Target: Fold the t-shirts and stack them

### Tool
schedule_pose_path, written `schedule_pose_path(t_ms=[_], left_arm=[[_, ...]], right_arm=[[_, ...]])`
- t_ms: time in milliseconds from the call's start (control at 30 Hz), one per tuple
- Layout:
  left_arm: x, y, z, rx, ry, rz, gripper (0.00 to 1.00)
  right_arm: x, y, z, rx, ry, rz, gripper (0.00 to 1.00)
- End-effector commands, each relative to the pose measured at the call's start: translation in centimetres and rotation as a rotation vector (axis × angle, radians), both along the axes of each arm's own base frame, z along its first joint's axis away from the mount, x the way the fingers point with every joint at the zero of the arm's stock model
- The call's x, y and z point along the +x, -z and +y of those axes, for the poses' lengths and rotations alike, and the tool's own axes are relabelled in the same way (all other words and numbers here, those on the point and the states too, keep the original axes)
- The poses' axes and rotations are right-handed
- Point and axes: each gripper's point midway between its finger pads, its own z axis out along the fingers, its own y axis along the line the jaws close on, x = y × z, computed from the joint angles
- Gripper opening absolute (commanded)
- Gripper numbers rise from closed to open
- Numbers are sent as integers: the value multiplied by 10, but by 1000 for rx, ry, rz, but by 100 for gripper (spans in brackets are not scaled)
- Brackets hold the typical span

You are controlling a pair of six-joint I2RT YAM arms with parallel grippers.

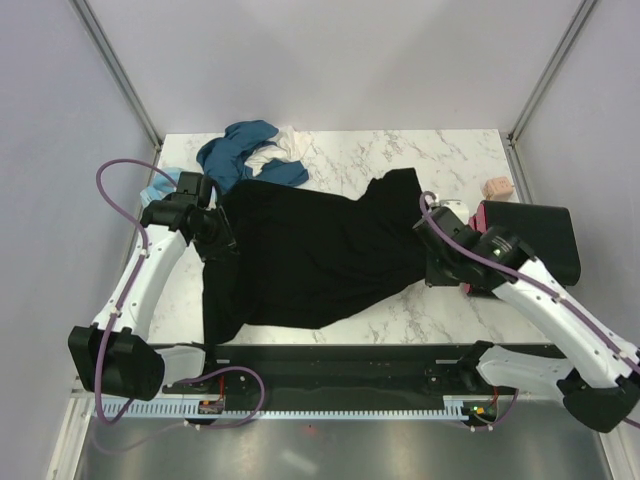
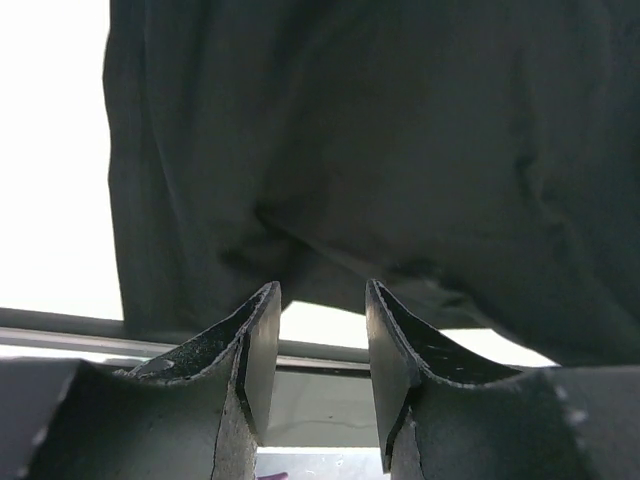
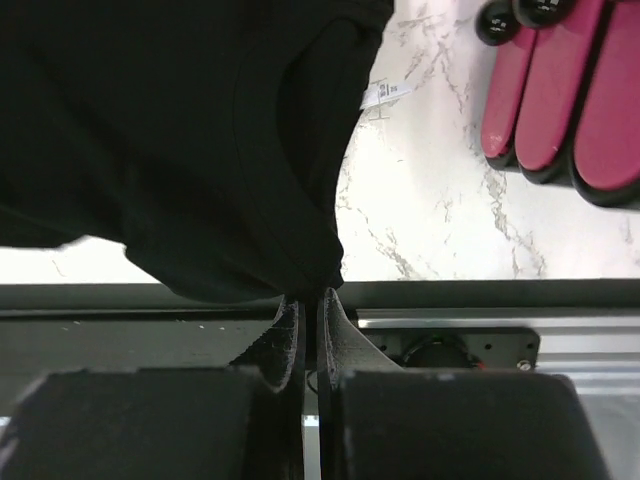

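A black t-shirt lies spread across the middle of the marble table, its lower left corner hanging over the near edge. My left gripper is at the shirt's left edge. In the left wrist view it is open, with the black cloth just beyond the fingertips and nothing between them. My right gripper is at the shirt's right edge. In the right wrist view it is shut, pinching the black shirt's edge at the fingertips.
A heap of teal-blue, light blue and white t-shirts lies at the back left. At the right stands a folded black stack with rigid pink items beside it. A small pinkish-beige block sits behind that stack. The black rail runs along the near edge.
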Motion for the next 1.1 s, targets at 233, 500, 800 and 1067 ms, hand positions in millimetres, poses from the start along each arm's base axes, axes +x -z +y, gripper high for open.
schedule_pose_path(t_ms=[233,500,800,1067], left_arm=[[-2,-12,-8,-55,13,-42,46],[-7,-11,-2,-29,-11,-41,47],[11,-24,23,39,-172,-124,50],[109,-44,35,24,-232,-183,50]], right_arm=[[-9,25,-39,-236,134,96,46],[48,-29,-16,-194,76,-101,60],[146,0,-19,-160,126,-117,54],[244,13,-45,-103,218,-156,56]])
